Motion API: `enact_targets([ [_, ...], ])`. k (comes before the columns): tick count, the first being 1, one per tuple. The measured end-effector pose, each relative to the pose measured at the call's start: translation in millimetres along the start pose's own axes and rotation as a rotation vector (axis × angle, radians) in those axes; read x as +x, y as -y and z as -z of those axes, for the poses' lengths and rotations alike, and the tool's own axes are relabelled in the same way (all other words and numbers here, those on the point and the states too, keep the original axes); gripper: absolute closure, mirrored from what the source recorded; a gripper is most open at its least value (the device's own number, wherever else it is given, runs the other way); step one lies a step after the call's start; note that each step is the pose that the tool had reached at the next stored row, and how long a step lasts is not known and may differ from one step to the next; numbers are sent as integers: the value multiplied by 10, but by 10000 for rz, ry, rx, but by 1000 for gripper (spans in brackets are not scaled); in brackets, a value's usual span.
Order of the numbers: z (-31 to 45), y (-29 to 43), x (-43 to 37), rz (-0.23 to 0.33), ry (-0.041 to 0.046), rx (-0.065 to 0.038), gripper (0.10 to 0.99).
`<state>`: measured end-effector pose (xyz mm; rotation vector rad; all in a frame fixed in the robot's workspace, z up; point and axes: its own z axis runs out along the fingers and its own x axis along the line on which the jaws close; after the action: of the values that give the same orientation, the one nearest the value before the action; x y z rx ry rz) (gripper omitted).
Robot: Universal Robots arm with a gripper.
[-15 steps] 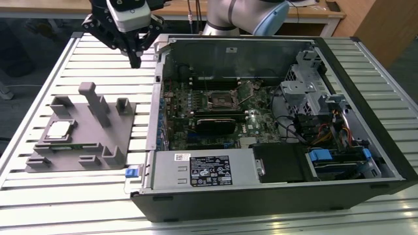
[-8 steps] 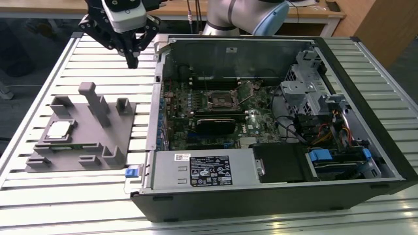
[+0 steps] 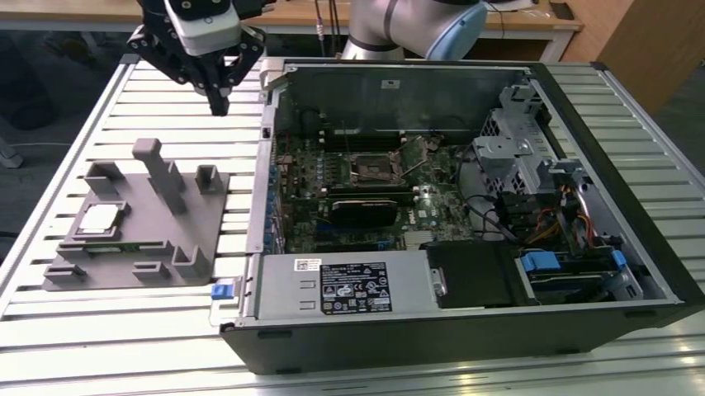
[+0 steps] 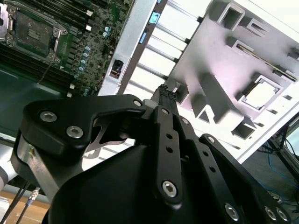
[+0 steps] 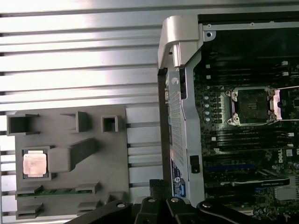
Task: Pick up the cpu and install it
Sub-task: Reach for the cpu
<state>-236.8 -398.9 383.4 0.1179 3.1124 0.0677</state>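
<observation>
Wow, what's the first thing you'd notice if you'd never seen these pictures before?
The big open computer case, its insides all on show, takes up the exterior view's right. On the exterior view's left, a shiny square cpu sits in a grey tray. The black gripper hangs above the table farther back, jaws shut and empty.

The surface (image 3: 144, 115) is made of pale ribbed metal slats (image 5: 70, 51), and bright light glares off them in the first wrist view. Behind it in the exterior view stands a wooden desk (image 3: 297, 15) with a white leg (image 3: 562, 45). A brown wooden panel (image 3: 650, 49) rises at the exterior view's right. The floor (image 3: 49, 74) at its left is dark grey.
</observation>
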Motion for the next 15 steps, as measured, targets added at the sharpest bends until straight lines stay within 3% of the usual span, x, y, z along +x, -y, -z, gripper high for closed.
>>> enact_targets([
  [15,-8,7,87,0,0,0,980],
])
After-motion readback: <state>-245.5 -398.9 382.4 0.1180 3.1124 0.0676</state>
